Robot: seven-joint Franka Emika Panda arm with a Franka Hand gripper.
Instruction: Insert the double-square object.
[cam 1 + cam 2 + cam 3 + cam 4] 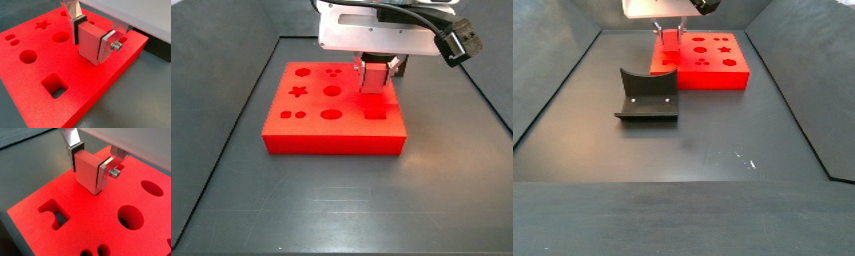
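My gripper (94, 36) is shut on the double-square object (90, 46), a red peg held upright between the silver fingers. It also shows in the other wrist view (87, 174). The peg's lower end meets the top of the big red block (100, 87) near its edge. The prongs are hidden, and I cannot tell whether they are inside a hole. In a side view the gripper (376, 72) hangs over the block's (318, 135) far right part. In the other side view the gripper (669, 42) is at the block's (714, 70) left edge.
The red block has a star hole (42, 24), round holes (61, 37) and a notched rectangular hole (55, 85). A dark grey curved stand (647, 97) sits on the floor in front of the block. Dark walls enclose the grey floor (331, 205).
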